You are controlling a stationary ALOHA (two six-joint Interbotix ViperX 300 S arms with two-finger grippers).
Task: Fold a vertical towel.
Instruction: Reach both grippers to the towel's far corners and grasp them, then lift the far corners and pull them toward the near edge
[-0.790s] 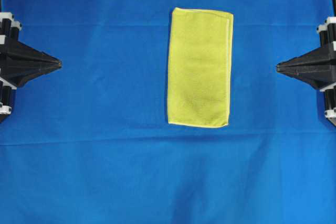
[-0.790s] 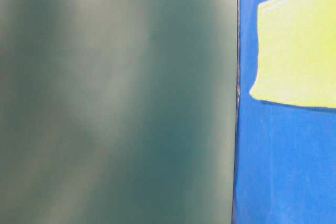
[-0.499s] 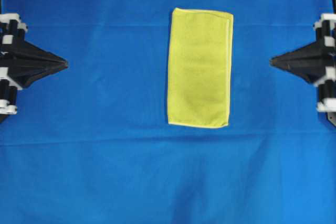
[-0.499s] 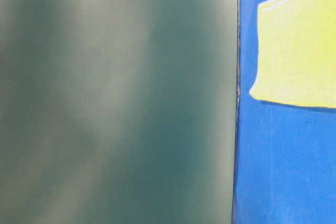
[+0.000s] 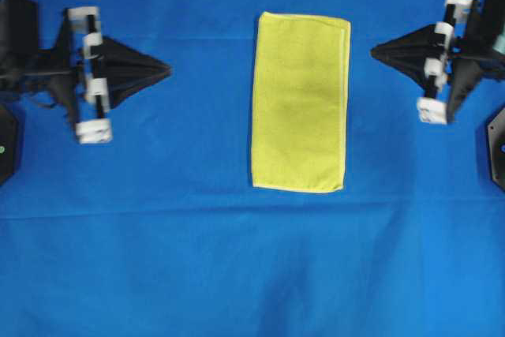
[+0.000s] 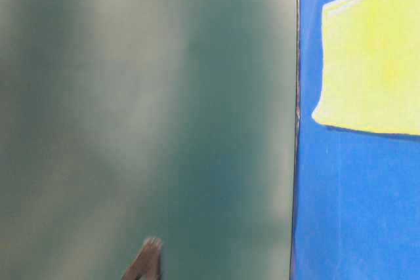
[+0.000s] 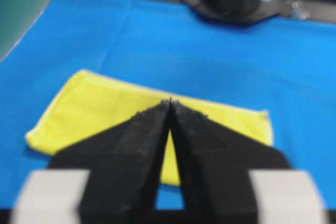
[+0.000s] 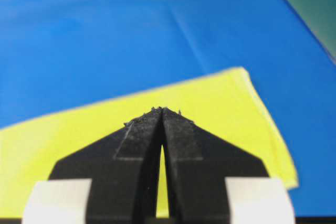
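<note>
Left claw (image 5: 167, 70): jaws pinched to a point, nothing in them. Sits left-centre of the overhead frame, tip aimed at the towel, well apart from it. Left wrist view confirms it: the fingertips (image 7: 167, 109) meet with only a sliver of gap behind them.

Right claw (image 5: 374, 51): same story, tips together and empty, at upper right of the overhead frame. It is nearer the towel than the left one, level with the towel's upper part, not touching. Its fingertips (image 8: 160, 114) are pressed together in the right wrist view.

Towel (image 5: 301, 102): centre of the overhead frame, slightly right and above middle, long axis running top to bottom, lying flat on the blue cloth (image 5: 197, 258). No wrinkles, and a paler hem shows along its right edge.

Handling, my read: light, limp microfiber with no stiffness, so it will droop and drag if lifted by one point. Terry nap should grip the pads fine. It lies flush on the backing, so open the jaws first, then pinch the corners of one short end, one claw per corner, catching only the towel and not the blue cloth under it.
</note>
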